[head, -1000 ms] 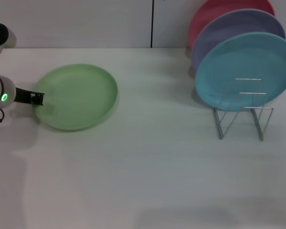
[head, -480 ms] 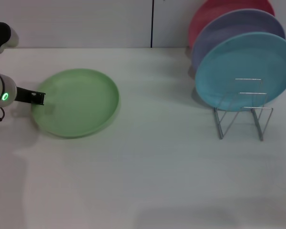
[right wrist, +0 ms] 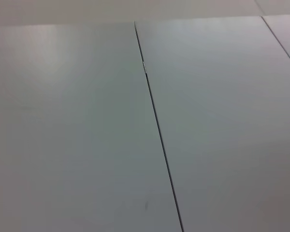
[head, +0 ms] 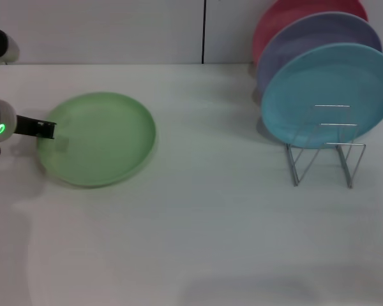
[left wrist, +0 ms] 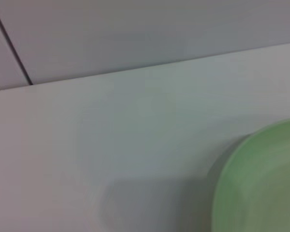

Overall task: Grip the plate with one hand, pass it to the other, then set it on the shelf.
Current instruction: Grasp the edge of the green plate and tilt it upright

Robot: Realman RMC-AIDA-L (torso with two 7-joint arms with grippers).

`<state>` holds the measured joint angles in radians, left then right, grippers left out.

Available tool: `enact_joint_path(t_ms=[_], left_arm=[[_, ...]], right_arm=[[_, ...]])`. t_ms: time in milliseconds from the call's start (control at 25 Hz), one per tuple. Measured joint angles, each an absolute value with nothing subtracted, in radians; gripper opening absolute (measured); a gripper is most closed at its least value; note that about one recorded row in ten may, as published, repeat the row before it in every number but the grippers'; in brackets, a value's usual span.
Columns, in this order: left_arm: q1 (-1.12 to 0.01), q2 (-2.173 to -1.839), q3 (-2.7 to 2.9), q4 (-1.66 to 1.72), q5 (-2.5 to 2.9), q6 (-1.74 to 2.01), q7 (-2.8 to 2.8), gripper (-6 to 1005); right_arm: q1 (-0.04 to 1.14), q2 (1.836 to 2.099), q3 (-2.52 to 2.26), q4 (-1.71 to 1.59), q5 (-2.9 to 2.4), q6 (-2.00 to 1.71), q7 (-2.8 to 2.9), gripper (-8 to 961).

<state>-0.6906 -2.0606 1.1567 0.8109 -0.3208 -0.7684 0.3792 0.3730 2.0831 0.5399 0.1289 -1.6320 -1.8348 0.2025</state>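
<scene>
— Where the green-lit arm comes in from the left edge of the head view, what is its pincer doing?

— The left gripper (head: pixel 49 130) is clamped on the near-left rim of the green plate (head: pixel 97 139), its black fingers pinching the edge. The plate spreads out from the pincer toward the middle of the white table (head: pixel 198 217) and looks slightly lifted, though its blurred edge makes that hard to say for sure.

— How many plates in all?

— Four. One green in the pincer, and three standing on edge well away from it, across the table: a turquoise plate (head: pixel 329 95) in front, a lavender plate (head: pixel 306 38) behind it, a pink plate (head: pixel 287 19) at the back.

— And the shelf?

— One wire rack (head: pixel 324 156), far from the pincer on the other side of the table, with the three upright plates leaning in it (its front wire loops stand bare before the turquoise one).

— Does the left wrist camera add anything?

— Only a green arc of the plate (left wrist: pixel 261 188) at one corner, its shadow on the table, and the wall behind.

— The other arm?

— Not seen anywhere; its wrist camera shows just two pale wall panel seams (right wrist: pixel 157 125).
</scene>
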Motion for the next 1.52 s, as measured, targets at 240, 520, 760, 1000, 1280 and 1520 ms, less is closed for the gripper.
enact_joint_path(t_ms=[240, 520, 760, 1000, 1280, 1520], left_arm=[[-0.656, -2.054, 1.093, 0.833, -0.451, -0.789, 0.509, 84], [-0.642, -2.054, 0.963, 0.832, -0.586, -0.843, 0.688, 57], [-0.623, -2.039, 0.897, 0.825, -0.698, -0.885, 0.789, 39], [-0.603, -2.025, 0.85, 0.821, -0.789, -0.921, 0.857, 36], [-0.557, -2.009, 0.835, 0.819, -0.948, -0.947, 0.951, 36], [-0.504, -2.013, 0.834, 0.803, -1.169, -0.951, 1.124, 36]], right_arm=[[0.376, 2.083, 0.54, 0.129, -1.632, -1.835, 0.202, 728], [0.382, 2.083, 0.54, 0.129, -1.632, -1.828, 0.202, 728], [0.385, 2.083, 0.54, 0.131, -1.632, -1.826, 0.202, 729], [0.388, 2.083, 0.54, 0.132, -1.632, -1.82, 0.202, 729], [0.392, 2.083, 0.538, 0.141, -1.669, -1.819, 0.202, 728], [0.393, 2.083, 0.538, 0.147, -1.724, -1.825, 0.202, 728]])
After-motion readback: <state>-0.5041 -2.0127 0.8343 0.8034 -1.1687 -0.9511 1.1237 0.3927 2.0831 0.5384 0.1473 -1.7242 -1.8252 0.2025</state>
